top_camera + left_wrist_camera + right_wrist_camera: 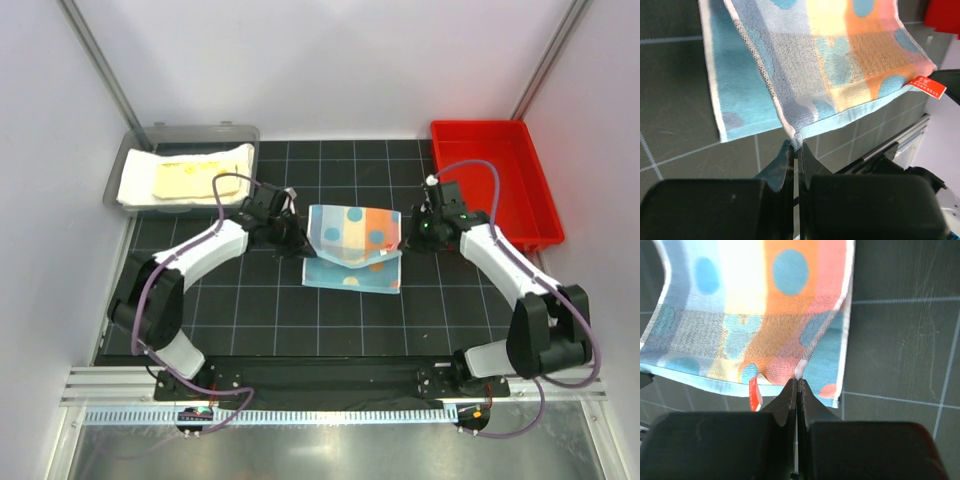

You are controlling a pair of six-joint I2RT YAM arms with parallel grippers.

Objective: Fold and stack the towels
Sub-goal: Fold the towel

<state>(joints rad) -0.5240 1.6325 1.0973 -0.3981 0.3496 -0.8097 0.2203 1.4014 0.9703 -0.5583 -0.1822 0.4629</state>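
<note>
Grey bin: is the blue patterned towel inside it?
No, the blue patterned towel is on the black mat; the grey bin holds a white towel and a yellow towel.

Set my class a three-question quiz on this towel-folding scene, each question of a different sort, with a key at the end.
1. True or false: the left gripper and the right gripper are each shut on a corner of the blue patterned towel.
2. Where does the pale yellow towel lie? A: in the red tray. B: in the grey bin, on the white towel. C: under the blue patterned towel.
3. Fill in: the small red label on the blue patterned towel hangs next to the ___ gripper.

Key: 1 true; 2 B; 3 right.
</note>
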